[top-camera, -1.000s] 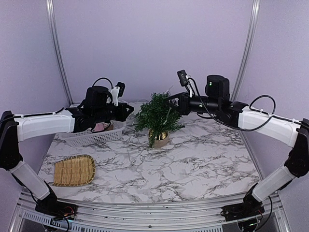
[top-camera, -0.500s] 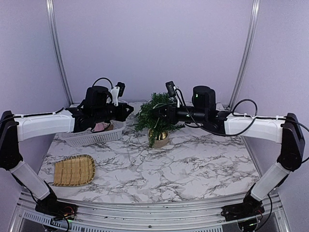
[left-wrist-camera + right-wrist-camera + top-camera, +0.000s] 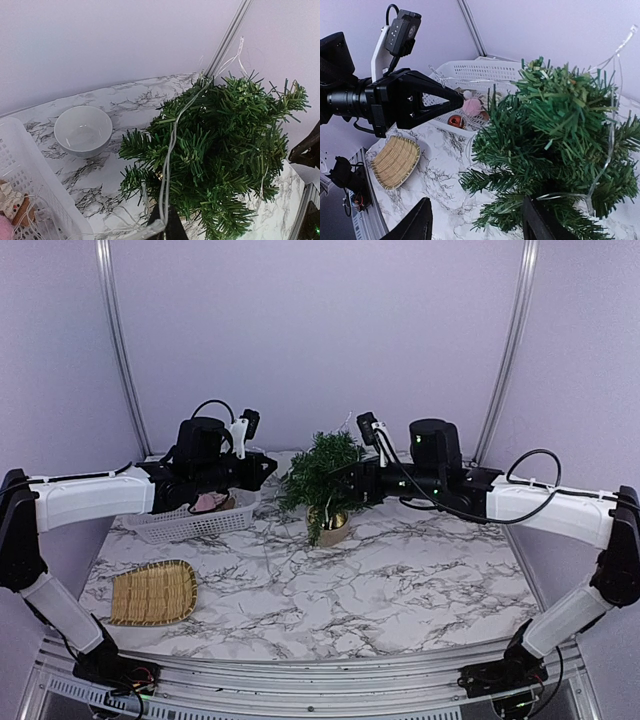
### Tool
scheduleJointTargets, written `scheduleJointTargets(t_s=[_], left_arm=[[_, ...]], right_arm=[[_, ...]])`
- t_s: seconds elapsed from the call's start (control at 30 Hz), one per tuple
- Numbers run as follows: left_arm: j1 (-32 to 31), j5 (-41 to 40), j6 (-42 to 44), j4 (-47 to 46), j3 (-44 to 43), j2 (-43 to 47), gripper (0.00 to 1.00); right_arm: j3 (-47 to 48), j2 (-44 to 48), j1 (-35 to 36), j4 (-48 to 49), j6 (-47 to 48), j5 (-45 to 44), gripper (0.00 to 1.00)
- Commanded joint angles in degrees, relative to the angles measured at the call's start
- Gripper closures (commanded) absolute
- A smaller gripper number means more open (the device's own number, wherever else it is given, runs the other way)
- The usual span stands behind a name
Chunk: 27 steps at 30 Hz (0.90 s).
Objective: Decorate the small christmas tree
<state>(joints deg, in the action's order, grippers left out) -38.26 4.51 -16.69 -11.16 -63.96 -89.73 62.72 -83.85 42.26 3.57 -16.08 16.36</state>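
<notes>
One light string [image 3: 171, 145], clamped by left gripper [image 3: 164, 225] jaws, is being draped over small christmas tree [image 3: 322, 468]; regrasp by wide-jawed right gripper [image 3: 477, 220], 3 o'clock, seems needed.

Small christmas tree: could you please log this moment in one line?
small christmas tree: upright, clear string draped | left gripper: shut on string | right gripper: open

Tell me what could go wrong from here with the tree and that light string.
1. The left gripper pinches the thin light string draped over the small christmas tree; a tug could tip the tree in its pot.
2. The right gripper is open close against the tree; as it moves, a finger might snag the string and drag it off.
</notes>
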Motion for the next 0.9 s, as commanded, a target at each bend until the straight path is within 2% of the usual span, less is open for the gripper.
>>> scheduleJointTargets(t_s=[0.0, 0.23, 0.37, 0.47, 0.67, 0.87], left_arm=[[-0.2, 0.6, 0.8, 1.2, -1.8, -0.5, 1.0], [-0.2, 1.4, 1.0, 1.0, -1.9, -0.8, 1.0], [-0.2, 1.7, 1.2, 1.0, -1.7, -0.8, 1.0], [-0.3, 2.0, 1.4, 1.5, -1.3, -0.3, 1.0], [-0.6, 3.7, 2.9, 4.4, 0.2, 1.9, 1.0], [-3.3, 9.7, 7.0, 7.3, 1.8, 2.2, 1.0]], right_arm=[[-0.1, 3.8, 0.4, -6.7, 2.2, -4.7, 0.41], [0.9, 4.8, -1.6, -8.0, 4.4, -8.6, 0.54], [2.0, 2.7, -4.5, -4.9, 3.7, -7.8, 0.67], [3.3, -0.3, -5.4, -4.1, 3.7, -6.1, 0.72], [4.3, -2.7, -6.0, -2.2, 3.8, -4.7, 0.73], [3.9, -1.7, -6.6, -2.1, 3.7, -3.9, 0.72]])
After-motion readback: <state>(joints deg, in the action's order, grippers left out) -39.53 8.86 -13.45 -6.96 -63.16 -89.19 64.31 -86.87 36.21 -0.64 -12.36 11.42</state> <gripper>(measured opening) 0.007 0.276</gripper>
